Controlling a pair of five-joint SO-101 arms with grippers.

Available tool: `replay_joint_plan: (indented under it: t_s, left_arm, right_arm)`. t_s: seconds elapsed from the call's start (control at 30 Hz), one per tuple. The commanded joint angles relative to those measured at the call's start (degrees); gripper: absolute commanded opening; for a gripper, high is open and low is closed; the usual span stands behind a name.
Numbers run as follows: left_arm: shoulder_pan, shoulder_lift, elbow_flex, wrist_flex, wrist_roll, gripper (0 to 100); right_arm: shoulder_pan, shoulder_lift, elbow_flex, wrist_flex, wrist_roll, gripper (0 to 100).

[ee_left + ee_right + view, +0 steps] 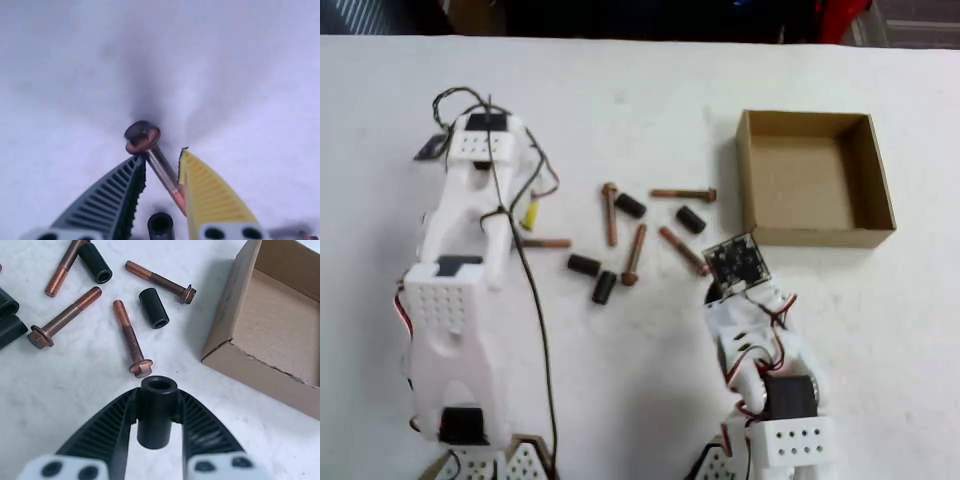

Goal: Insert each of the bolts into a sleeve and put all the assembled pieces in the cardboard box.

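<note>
1. Near the middle of the white table [620, 395] lie copper-coloured loose bolts [609, 213] and black loose sleeves [629, 205]. There are four of each. The bolts have flanged hex heads and threaded ends. The sleeves are short smooth tubes with open bores.
2. The left hand [162, 155] has one grey ribbed finger and one yellow ribbed finger. It is closed to a narrow V on a fifth bolt [150, 150].
3. This bolt's shaft crosses slantwise between the two fingers and touches both. Its head sticks out past the fingertips.
4. In the high view this bolt's long axis runs sideways across the table, toward the loose parts. I cannot tell whether it rests on the table or hangs just above it.
5. The right hand [157, 392] has black ribbed fingers clamped on a fifth sleeve [156, 417]. The sleeve's long axis runs roughly along the fingers, with the open bore at the fingertips.
6. Just beyond that bore lies the nearest bolt [131, 337]. Its head points at the held sleeve and its thread points away.
7. The other loose bolts lie flat at mixed angles, with the loose sleeves among them on their sides.
8. The cardboard box [815, 236] is brown and square with an open top. It stands to the right of the loose parts and close to the right hand.
</note>
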Motion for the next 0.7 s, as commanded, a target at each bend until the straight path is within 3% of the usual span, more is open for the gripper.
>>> replay_joint_plan:
  t_s: [0.0, 0.27, 0.67]
  left_arm:
    - [0.5, -0.6, -0.6, 3.0, 0.8, 15]
    - [0.6, -0.4, 2.2, 3.1, 0.5, 15]
    - [1.0, -0.5, 5.9, -6.9, 0.5, 14]
  right_arm:
    - [0.5, -0.9, -0.5, -1.4, 1.5, 1.7]
    - [0.5, -0.9, -0.5, -1.4, 1.5, 1.7]
    - [0.5, -0.9, -0.5, -1.4, 1.5, 1.7]
